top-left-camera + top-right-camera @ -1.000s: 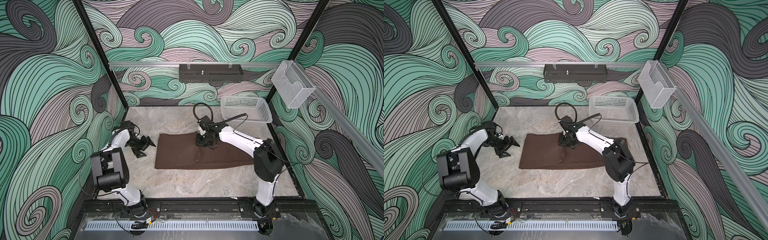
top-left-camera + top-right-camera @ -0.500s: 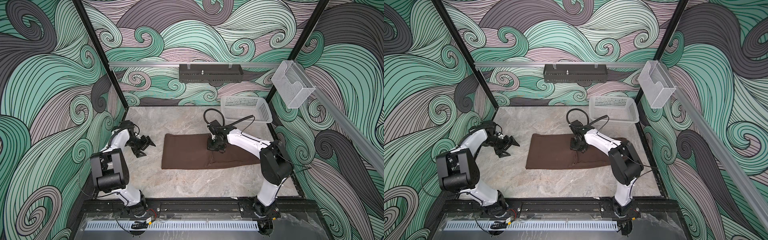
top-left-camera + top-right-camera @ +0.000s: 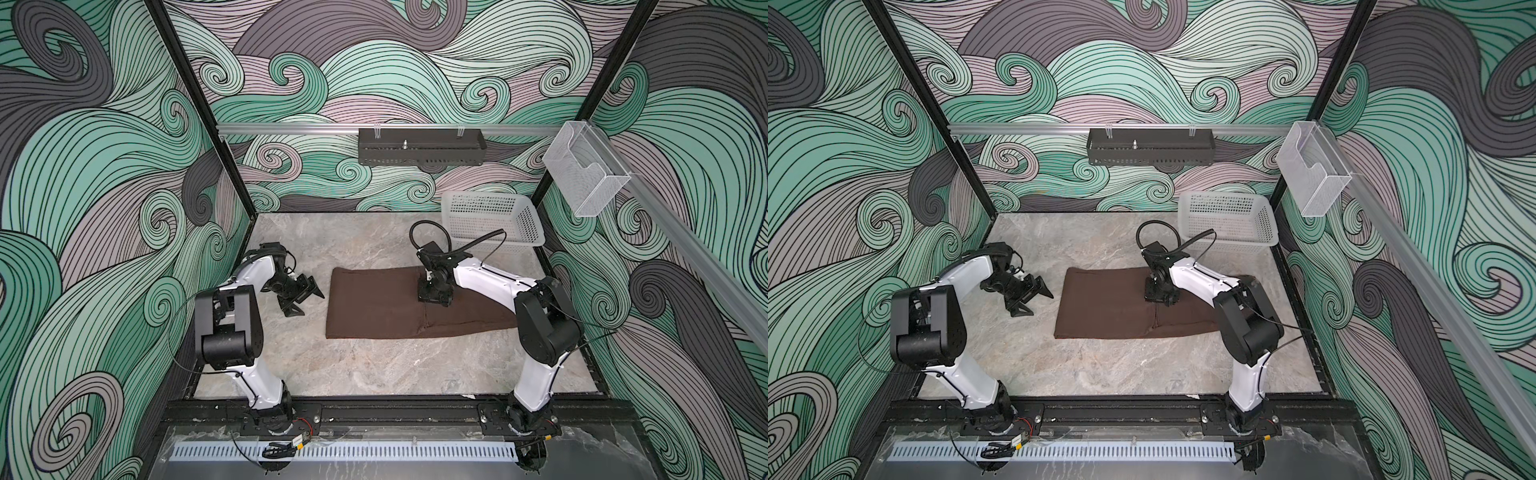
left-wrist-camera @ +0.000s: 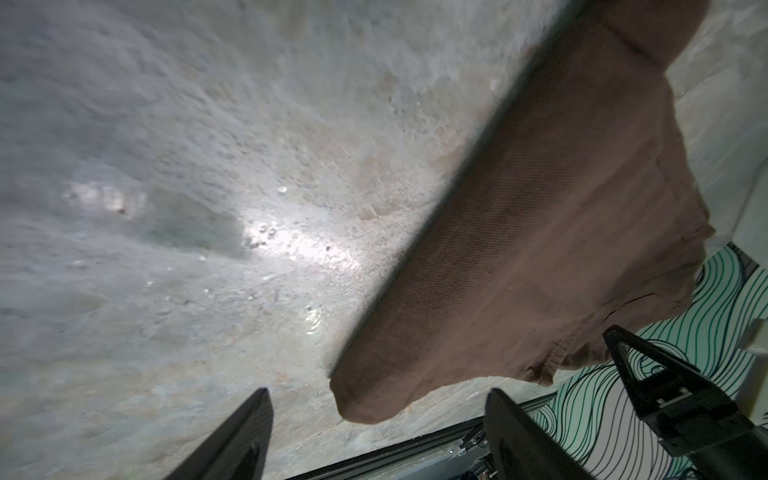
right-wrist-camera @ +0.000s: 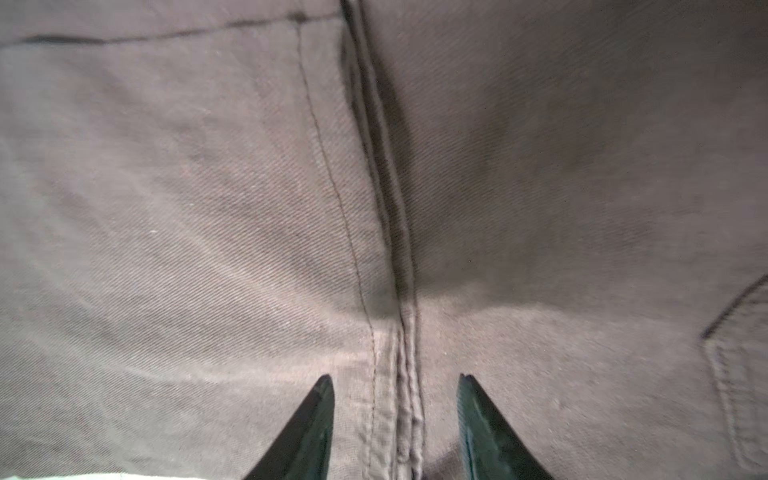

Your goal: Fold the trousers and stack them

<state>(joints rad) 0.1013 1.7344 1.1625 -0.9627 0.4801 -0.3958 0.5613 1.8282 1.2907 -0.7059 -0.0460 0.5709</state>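
- We see the trousers (image 3: 374,305) (image 3: 1108,309) lying flat as a folded brown oblong on the middle of the marble table (image 3: 374,374), their long sides parallel to the front rail.
- Their left end is a rounded fold; in the left wrist view this fold (image 4: 478,270) runs straight across bare marble.
- Their right end passes under the right arm and stops near the table's right edge.
- An upper layer ends in a hemmed edge (image 3: 426,320) crossing the oblong; the right gripper (image 3: 432,296) (image 5: 395,378) points down onto the cloth there.
- Its jaws stand partly apart, astride a stitched seam (image 5: 405,395); the cloth between them lies flat and ungripped.
- The left gripper (image 3: 311,303) (image 3: 1040,305) hangs just beside the folded left end, clear of it, with jaws wide apart and nothing between them.
- We note broad bare marble in front of the trousers, and a strip at least as broad behind them up to the back wall.
- The white mesh basket (image 3: 536,232) (image 3: 1268,232) fills the back right corner, apart from the cloth.
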